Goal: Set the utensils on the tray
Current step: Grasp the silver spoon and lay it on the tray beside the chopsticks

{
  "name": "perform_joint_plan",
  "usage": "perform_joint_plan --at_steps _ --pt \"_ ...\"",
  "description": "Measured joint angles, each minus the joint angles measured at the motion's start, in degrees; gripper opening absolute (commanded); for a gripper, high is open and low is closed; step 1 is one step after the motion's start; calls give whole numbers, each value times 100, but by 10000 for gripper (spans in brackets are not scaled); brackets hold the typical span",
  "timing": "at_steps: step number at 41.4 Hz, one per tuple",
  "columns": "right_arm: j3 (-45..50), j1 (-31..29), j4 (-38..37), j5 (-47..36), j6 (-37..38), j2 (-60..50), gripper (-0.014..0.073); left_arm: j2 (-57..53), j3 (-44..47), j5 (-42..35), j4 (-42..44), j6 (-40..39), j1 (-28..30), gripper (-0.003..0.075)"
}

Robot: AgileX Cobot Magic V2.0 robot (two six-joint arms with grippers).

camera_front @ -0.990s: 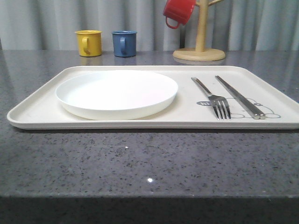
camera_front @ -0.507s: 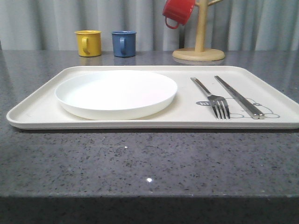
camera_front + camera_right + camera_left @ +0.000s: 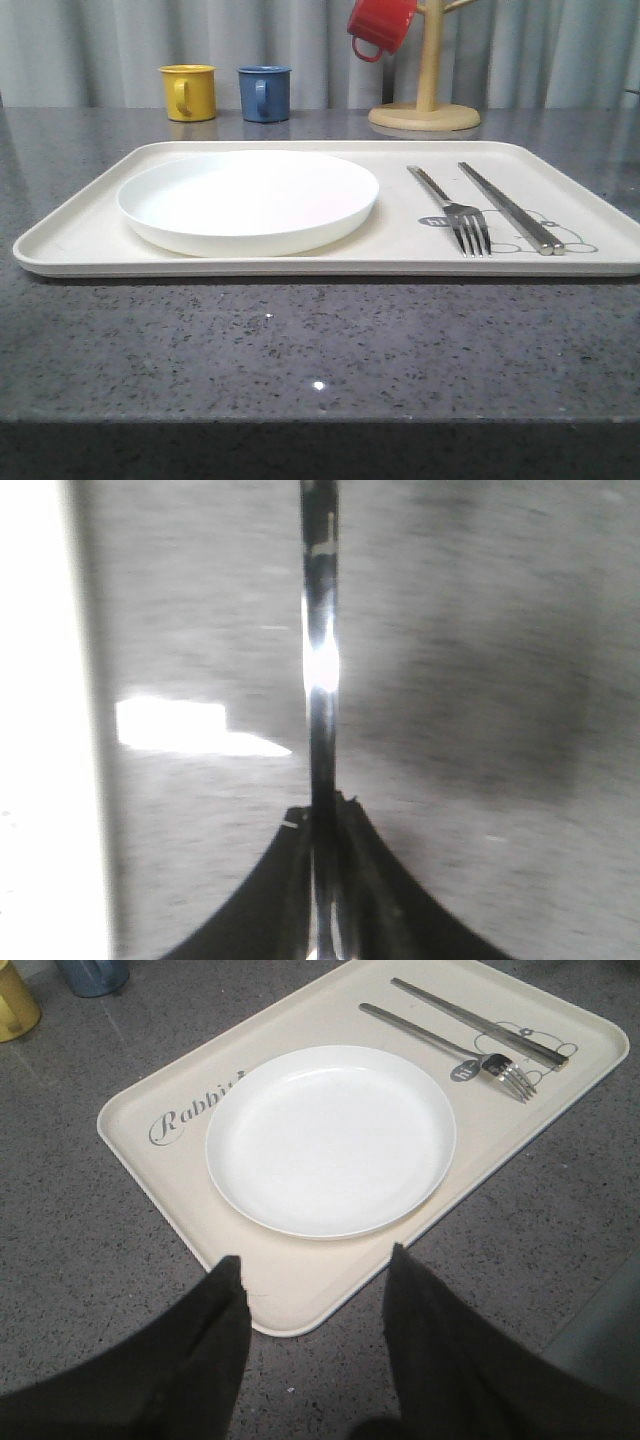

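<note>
While the dark speckled stone tabletop (image 3: 320, 350) lies bare nearest the camera in the front view, the large flat cream rectangular tray (image 3: 70, 245) with rounded corners and a raised rim sits just beyond it, and most of the job looks done. On the tray's left half rests a round white plate (image 3: 248, 200), and to its right lie the slim silver four-tined fork (image 3: 455, 211), tines toward the near edge, and just beside it the pair of straight silver chopsticks (image 3: 510, 207), roughly parallel and lying over the drawn rabbit. From the left wrist, the left gripper (image 3: 312, 1280) hangs above the near corner of the tray with its dark fingers (image 3: 215, 1310) spread wide and nothing between them. From the right wrist, the right gripper (image 3: 322, 825) is clamped on a slim shiny metal handle (image 3: 320, 660) that stands straight out from the closed jaws over blurred grey surface; its far end cannot be made out, so I judge rather than see that it is the spoon, the one piece left to set down. Farther back stand a yellow mug (image 3: 190, 92), a blue mug (image 3: 265, 93) and a wooden mug tree (image 3: 426, 100) carrying a red mug (image 3: 382, 26), before grey curtains.
</note>
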Motion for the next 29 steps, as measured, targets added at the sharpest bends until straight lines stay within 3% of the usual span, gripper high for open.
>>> perform_joint_plan --at_steps 13,29 --pt "0 1264 245 -126 1027 87 38 0 0 0 0 0 0 302" --pt "0 1427 256 -390 1680 780 38 0 0 0 0 0 0 302"
